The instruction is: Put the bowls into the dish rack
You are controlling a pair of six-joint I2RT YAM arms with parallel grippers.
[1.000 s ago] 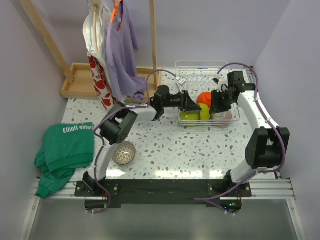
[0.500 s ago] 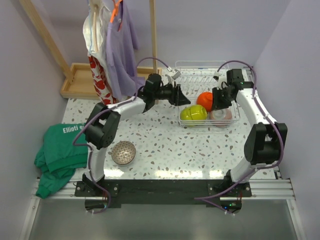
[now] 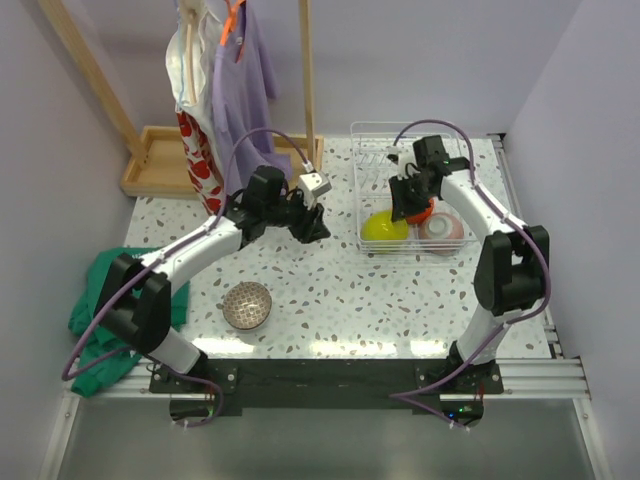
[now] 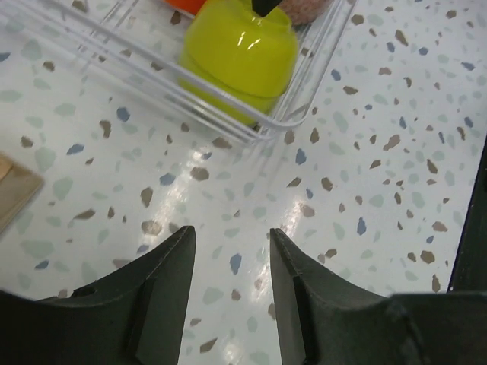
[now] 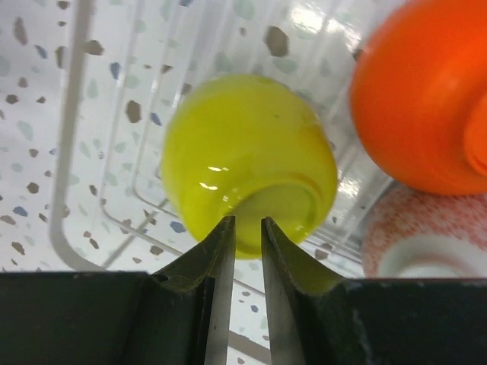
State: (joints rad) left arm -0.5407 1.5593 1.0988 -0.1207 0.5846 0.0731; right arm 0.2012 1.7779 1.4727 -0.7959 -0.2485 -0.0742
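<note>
The clear wire dish rack [image 3: 356, 160] stands at the back right. In it lie the lime green bowl [image 3: 383, 229], the orange-red bowl [image 3: 431, 208] and the bowl with the pinkish underside [image 3: 444, 228]. The grey-brown speckled bowl [image 3: 247, 305] sits on the table, front left. My left gripper [image 3: 318, 228] is open and empty over the table left of the rack; its view shows the lime bowl [image 4: 240, 53] behind the rack's rim [image 4: 289, 125]. My right gripper [image 5: 248, 220] hangs just above the lime bowl [image 5: 243, 152], jaws a narrow gap apart, beside the orange-red bowl [image 5: 426, 91].
A green cloth [image 3: 125, 300] lies at the table's left edge. A wooden tray base [image 3: 160, 160] with posts and hanging clothes [image 3: 235, 100] stands at the back left. Walls close in on the left, right and back.
My left arm has pulled back left, away from the rack and the lime bowl. My right gripper has moved left from the orange-red bowl to above the lime bowl.
</note>
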